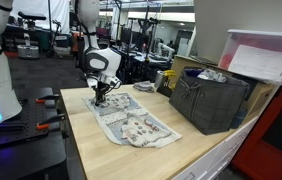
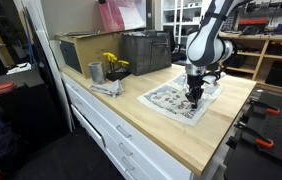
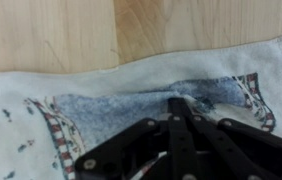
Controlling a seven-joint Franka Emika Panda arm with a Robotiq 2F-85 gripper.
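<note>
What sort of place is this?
Probably a robotics lab or workshop: a wooden workbench with white drawers, equipment shelves behind, and a gripper pinching a patterned cloth.

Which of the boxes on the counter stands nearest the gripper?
The dark crate, beside the cloth that the gripper pinches. The cardboard box stands farther off, beyond the crate.

cloth [image 1: 131,122]: on table [image 1: 86,142] | hand [image 1: 100,98]: on cloth's end | crate [image 1: 209,100]: beside cloth

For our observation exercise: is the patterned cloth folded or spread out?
Spread out: the cloth lies mostly flat across the table in both exterior views.
</note>
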